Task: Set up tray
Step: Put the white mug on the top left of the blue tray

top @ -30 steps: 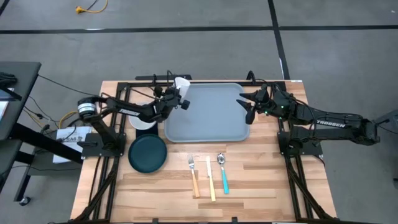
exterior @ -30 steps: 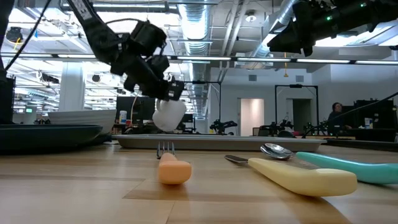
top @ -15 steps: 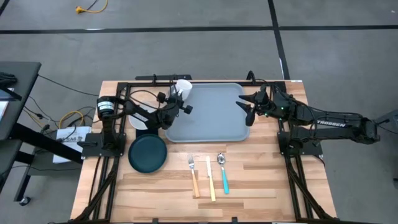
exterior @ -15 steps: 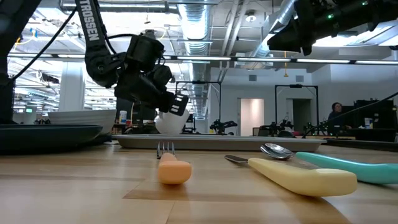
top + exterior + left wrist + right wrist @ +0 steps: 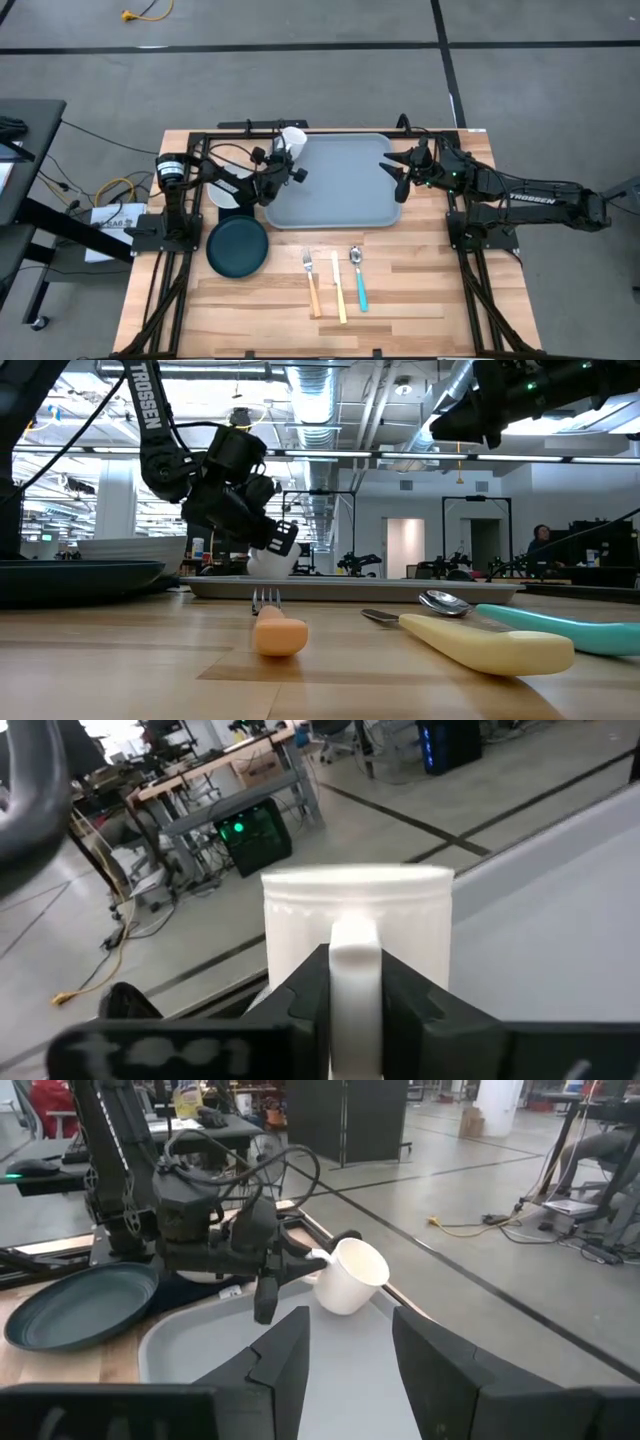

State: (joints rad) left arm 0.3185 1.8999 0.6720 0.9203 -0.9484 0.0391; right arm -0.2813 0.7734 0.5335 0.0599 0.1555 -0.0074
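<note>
- A white mug [image 5: 351,1275] is being clamped by its handle in the left gripper [image 5: 280,168], tilted over the tray [image 5: 340,190] corner, presumably for placing.
- The right gripper [image 5: 397,168] is being kept parted and empty over the tray's opposite edge, waiting.

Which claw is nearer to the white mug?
Left. The left claw is clamped on the handle of the white mug at the tray's far left corner. The right claw hangs over the tray's opposite edge.
</note>
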